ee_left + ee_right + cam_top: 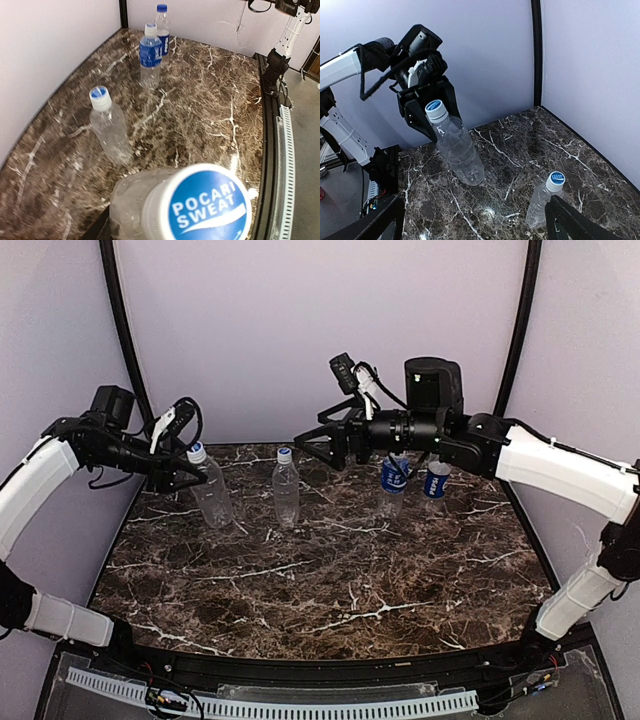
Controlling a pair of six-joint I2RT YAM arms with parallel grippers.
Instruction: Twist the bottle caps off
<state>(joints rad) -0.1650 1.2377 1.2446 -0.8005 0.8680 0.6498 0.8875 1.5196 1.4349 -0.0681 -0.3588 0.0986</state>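
My left gripper (192, 476) is shut on the upper part of a plain clear bottle (213, 498), which is tilted with its base off the table. Its white-and-blue cap (196, 452) shows large at the bottom of the left wrist view (207, 205), where only one dark finger (93, 231) shows. A second plain bottle (286, 488) with a blue-topped cap (284, 454) stands to its right. My right gripper (308, 448) is open and empty, up in the air just right of that bottle; its fingers (570, 222) frame both plain bottles (457, 147) (542, 200). Two blue-labelled bottles (393, 480) (436, 480) stand under the right arm.
The dark marble table (330, 580) is boxed in by pale walls (300, 320) at the back and sides, with black frame posts (125, 330) in the corners. All the bottles but the held one stand in the far half of the table. A perforated white rail (300, 706) runs along the near edge.
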